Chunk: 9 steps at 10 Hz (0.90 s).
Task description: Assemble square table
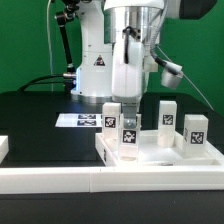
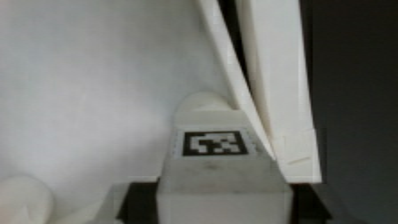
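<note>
Tabletop: white square piece with a raised rim, lying flat on the black surface, near the front of the scene and just behind the long white rail.
Tabletop in wrist view: a broad pale face fills most of the picture, with a raised white edge running along one side against the dark surface.
Held leg: small white block with a black-white tag on its face, upright, over the tabletop near the corner on the exterior view's left; whether its base touches the tabletop cannot be told.
Held leg in wrist view: tagged face toward the camera, rounded end pointing at the tabletop.
Fingers: clamped on the held leg from either side, a moderate gap between them filled by the block; in the wrist view dark pads show beside the block.
Other legs: three more tagged blocks stand upright, one just beside the held leg, one behind the tabletop's middle, one at the exterior view's right.
Rail: long white bar across the front, touching the surface.
Marker board: flat sheet of tags behind the tabletop.
Arm: white, reaching straight down.
</note>
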Tool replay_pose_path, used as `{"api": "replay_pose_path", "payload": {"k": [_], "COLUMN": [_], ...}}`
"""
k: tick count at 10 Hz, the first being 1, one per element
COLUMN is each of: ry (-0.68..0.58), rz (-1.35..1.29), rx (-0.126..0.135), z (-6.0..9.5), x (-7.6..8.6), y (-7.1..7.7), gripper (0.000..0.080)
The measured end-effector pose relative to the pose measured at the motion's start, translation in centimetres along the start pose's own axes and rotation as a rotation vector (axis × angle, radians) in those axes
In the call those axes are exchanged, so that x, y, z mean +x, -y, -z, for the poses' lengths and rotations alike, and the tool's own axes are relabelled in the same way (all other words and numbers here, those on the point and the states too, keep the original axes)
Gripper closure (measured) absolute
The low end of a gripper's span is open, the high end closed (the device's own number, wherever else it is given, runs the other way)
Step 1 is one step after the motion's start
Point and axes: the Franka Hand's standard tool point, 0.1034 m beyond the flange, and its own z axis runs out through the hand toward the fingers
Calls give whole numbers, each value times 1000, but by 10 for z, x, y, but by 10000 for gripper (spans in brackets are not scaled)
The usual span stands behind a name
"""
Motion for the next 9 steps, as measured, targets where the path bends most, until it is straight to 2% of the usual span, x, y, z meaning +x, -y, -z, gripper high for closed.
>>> {"api": "replay_pose_path", "payload": {"k": [2,3,4,5,6,9], "ry": [11,11,11,11,10,10], "rz": [-28,-27,-15,27,106,389], "rx": [1,0,0,0,-1,-6], "z": [-1,-1,-1,-1,-1,-3], "x": [1,0,0,0,2,1], "y": [0,0,0,0,0,-2], "gripper": [509,451,312,312,186,152]}}
